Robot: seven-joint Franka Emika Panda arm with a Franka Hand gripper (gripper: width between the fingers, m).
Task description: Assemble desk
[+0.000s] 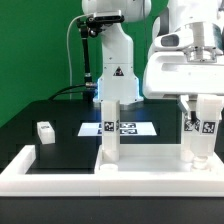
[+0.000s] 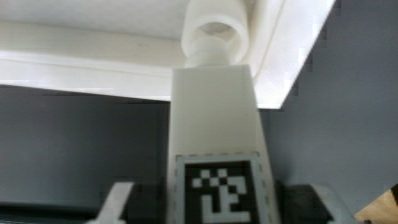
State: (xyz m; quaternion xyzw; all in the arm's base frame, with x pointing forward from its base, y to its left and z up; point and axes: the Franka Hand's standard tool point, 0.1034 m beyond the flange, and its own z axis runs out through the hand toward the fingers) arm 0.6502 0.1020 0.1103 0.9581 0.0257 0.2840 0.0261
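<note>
Desk top (image 1: 150,160) lies flat at the near edge of the table (image 1: 60,112), toward the exterior view's right. Standing leg (image 1: 110,125) rises upright from it. Held leg (image 1: 203,140) is upright over the right end, clamped between the fingers (image 2: 121,200) of the gripper (image 1: 203,122) at its tagged end. Wrist view: its round tip points into the top's round corner socket; contact unclear. Step in hand, likely seating and screwing this leg in. Keep it plumb, centre the tip on the hole before turning, press lightly. Loose leg (image 1: 45,131) lies well apart; marker board (image 1: 135,128) behind.
</note>
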